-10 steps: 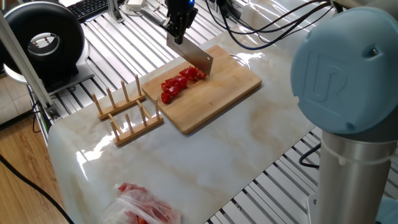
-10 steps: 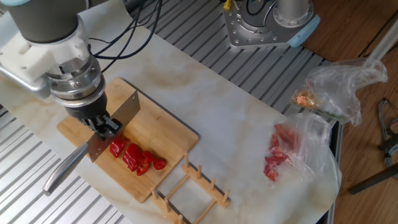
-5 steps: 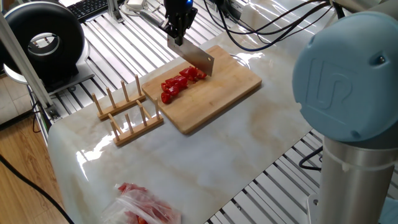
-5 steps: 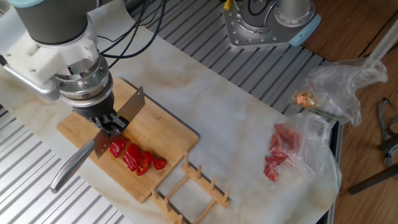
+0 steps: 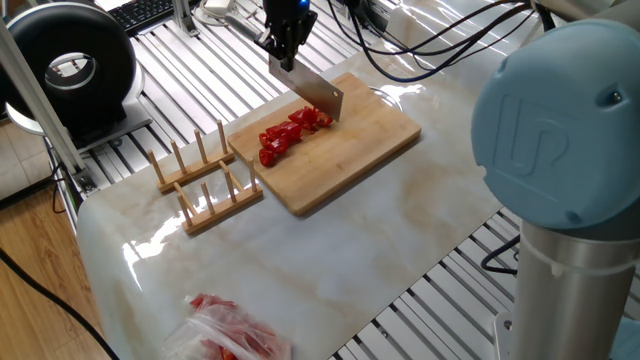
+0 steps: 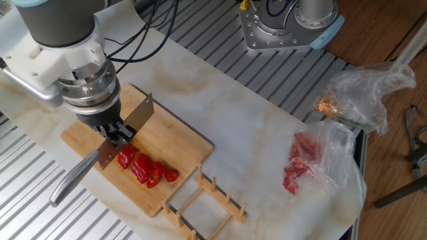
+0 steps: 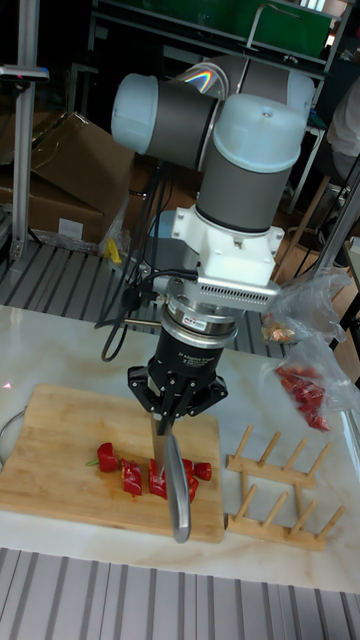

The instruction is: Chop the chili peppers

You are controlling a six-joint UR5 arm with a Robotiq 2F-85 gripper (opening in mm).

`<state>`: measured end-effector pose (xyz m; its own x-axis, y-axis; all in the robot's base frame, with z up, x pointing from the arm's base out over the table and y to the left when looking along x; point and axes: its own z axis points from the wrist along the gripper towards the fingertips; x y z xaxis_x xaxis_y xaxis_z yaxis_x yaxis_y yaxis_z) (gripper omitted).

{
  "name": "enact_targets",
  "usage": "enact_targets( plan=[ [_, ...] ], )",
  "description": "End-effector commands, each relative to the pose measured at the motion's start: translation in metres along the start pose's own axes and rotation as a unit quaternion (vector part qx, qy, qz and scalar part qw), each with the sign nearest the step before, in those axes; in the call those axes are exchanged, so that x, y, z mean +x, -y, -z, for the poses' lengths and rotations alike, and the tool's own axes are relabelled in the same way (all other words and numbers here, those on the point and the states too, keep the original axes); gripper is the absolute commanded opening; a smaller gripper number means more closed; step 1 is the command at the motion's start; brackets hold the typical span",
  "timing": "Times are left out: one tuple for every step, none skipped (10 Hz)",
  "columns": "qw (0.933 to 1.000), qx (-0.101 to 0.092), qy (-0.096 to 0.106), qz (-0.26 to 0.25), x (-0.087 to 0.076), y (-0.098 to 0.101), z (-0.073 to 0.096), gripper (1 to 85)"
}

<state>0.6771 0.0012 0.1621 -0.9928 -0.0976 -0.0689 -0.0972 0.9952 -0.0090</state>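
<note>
while the black two-finger gripper (image 6: 115,133) stays out of the food itself, it is clamped on a steel cleaver with a metal handle (image 6: 127,130), the blade raised just above the glossy red chili pepper chunks (image 6: 143,167). these lie in a short row on the pale bamboo cutting board (image 6: 180,143) on the white marble desk (image 6: 253,133), beside a wooden slotted rack (image 6: 207,200). the chopping step looks well along; the next cut calls for a straight press down on a larger chunk, judging by the blade's position.

Arm reaching down at upper left of the other fixed view, wrist vertical, gripper (image 6: 115,134) clamped shut, fingers pointing straight down.
</note>
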Motion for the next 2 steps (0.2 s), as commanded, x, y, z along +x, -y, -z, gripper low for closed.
enact_targets(
  plan=[
    [0.9999,-0.009,0.002,-0.006,-0.0012,-0.0013,0.0027,1.3],
    [0.9999,-0.01,0.0,-0.006,-0.0004,-0.002,0.0024,1.3]
  ],
)
